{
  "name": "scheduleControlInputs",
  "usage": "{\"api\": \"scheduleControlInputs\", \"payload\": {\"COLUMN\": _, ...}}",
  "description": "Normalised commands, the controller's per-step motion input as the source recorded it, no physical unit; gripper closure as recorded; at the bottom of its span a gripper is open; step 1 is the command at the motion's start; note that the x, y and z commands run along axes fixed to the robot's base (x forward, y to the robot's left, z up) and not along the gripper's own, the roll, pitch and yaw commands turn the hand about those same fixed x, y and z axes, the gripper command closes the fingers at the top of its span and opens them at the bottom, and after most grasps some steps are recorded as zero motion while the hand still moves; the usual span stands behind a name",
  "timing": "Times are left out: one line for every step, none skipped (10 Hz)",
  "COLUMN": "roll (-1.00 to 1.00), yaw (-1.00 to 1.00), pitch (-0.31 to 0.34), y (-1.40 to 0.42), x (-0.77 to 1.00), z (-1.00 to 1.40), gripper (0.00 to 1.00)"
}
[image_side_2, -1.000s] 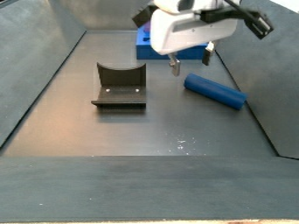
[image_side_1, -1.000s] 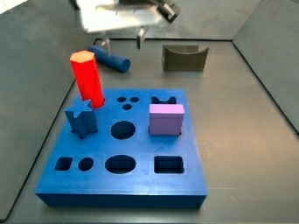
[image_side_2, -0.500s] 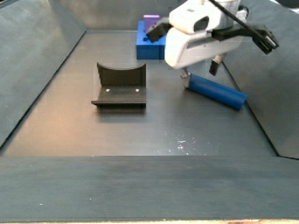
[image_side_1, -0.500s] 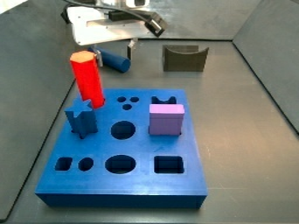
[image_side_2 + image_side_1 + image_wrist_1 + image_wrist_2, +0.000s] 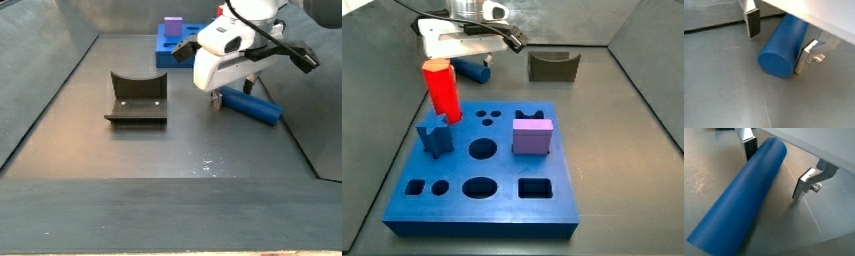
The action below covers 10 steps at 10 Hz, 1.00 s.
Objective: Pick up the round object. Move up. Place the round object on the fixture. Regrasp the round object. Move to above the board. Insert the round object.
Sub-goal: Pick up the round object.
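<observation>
The round object (image 5: 741,198) is seen lying flat on the floor left of the fixture (image 5: 552,66) and beyond the board (image 5: 482,170). The pincer (image 5: 781,42) is lowered astride it, fingers spread wide, one each side of the long axis, neither plainly touching.

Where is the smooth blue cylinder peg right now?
The smooth blue cylinder peg lies on the grey floor between the hand's open fingers, beyond the blue board in a side view.

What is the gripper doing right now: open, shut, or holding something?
Gripper: open, low over the floor, its fingers either side of the blue round object, which lies flat, not yet clamped.
</observation>
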Motion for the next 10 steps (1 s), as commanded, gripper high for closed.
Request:
{"api": "scheduleControlInputs", "payload": {"roll": 0.00, "yaw": 0.00, "pitch": 0.000, "y": 0.00, "x": 0.00, "z": 0.00, "gripper": 1.00}}
{"api": "scheduleControlInputs", "payload": {"roll": 0.00, "yaw": 0.00, "pitch": 0.000, "y": 0.00, "x": 0.00, "z": 0.00, "gripper": 1.00}}
{"api": "scheduleControlInputs", "payload": {"roll": 0.00, "yaw": 0.00, "pitch": 0.000, "y": 0.00, "x": 0.00, "z": 0.00, "gripper": 1.00}}
{"api": "scheduleControlInputs", "payload": {"roll": 0.00, "yaw": 0.00, "pitch": 0.000, "y": 0.00, "x": 0.00, "z": 0.00, "gripper": 1.00}}
{"api": "scheduleControlInputs", "payload": {"roll": 0.00, "yaw": 0.00, "pitch": 0.000, "y": 0.00, "x": 0.00, "z": 0.00, "gripper": 1.00}}
{"api": "scheduleControlInputs", "payload": {"roll": 0.00, "yaw": 0.00, "pitch": 0.000, "y": 0.00, "x": 0.00, "z": 0.00, "gripper": 1.00}}
{"api": "scheduleControlInputs", "payload": {"roll": 0.00, "yaw": 0.00, "pitch": 0.000, "y": 0.00, "x": 0.00, "z": 0.00, "gripper": 1.00}}
{"api": "scheduleControlInputs", "payload": {"roll": 0.00, "yaw": 0.00, "pitch": 0.000, "y": 0.00, "x": 0.00, "z": 0.00, "gripper": 1.00}}
{"api": "scheduleControlInputs", "payload": {"roll": 0.00, "yaw": 0.00, "pitch": 0.000, "y": 0.00, "x": 0.00, "z": 0.00, "gripper": 1.00}}
{"api": "scheduleControlInputs", "payload": {"roll": 0.00, "yaw": 0.00, "pitch": 0.000, "y": 0.00, "x": 0.00, "z": 0.00, "gripper": 1.00}}
